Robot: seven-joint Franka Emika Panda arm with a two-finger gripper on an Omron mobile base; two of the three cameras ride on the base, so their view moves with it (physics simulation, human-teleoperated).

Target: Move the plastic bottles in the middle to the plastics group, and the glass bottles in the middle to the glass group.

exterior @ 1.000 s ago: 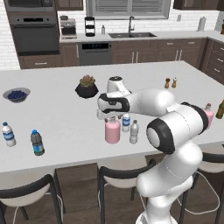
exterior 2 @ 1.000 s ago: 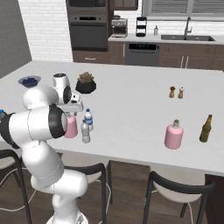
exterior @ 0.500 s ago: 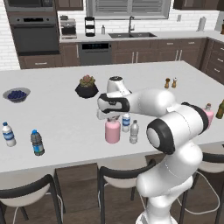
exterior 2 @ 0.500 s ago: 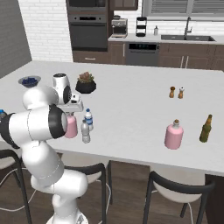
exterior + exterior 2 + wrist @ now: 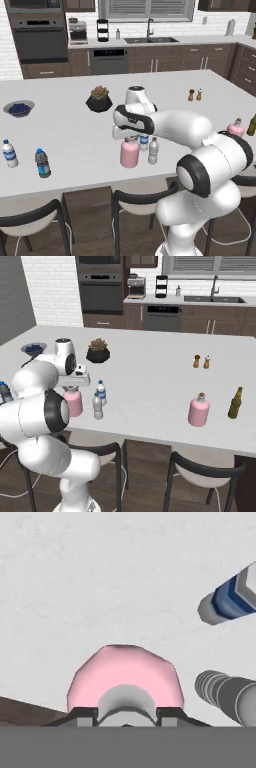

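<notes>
In the middle of the island counter stands a squat pink glass bottle (image 5: 129, 153) (image 5: 73, 402) (image 5: 125, 677). My gripper (image 5: 127, 136) (image 5: 74, 387) (image 5: 126, 719) comes down on it from above, shut on its narrow neck. Close to its right stand two plastic bottles: a blue-labelled, blue-capped one (image 5: 144, 142) (image 5: 101, 392) (image 5: 230, 597) and a plain greyish one (image 5: 153, 151) (image 5: 97, 406) (image 5: 225, 694). The plastics group (image 5: 8, 153) (image 5: 42, 162) is at the counter's left end. The glass group, a pink bottle (image 5: 235, 128) (image 5: 198, 410) and an olive bottle (image 5: 235, 403), is at the right end.
A potted plant (image 5: 99, 99) (image 5: 98, 351) stands just behind the middle bottles and a bowl of blueberries (image 5: 19, 108) (image 5: 33, 348) lies at the far left. Two small shakers (image 5: 195, 94) (image 5: 201, 361) stand on the right half. Stools line the counter's near edge.
The fingers have closed on the pink bottle's neck. The arm has shifted and lowered slightly; all bottles stay where they were.
</notes>
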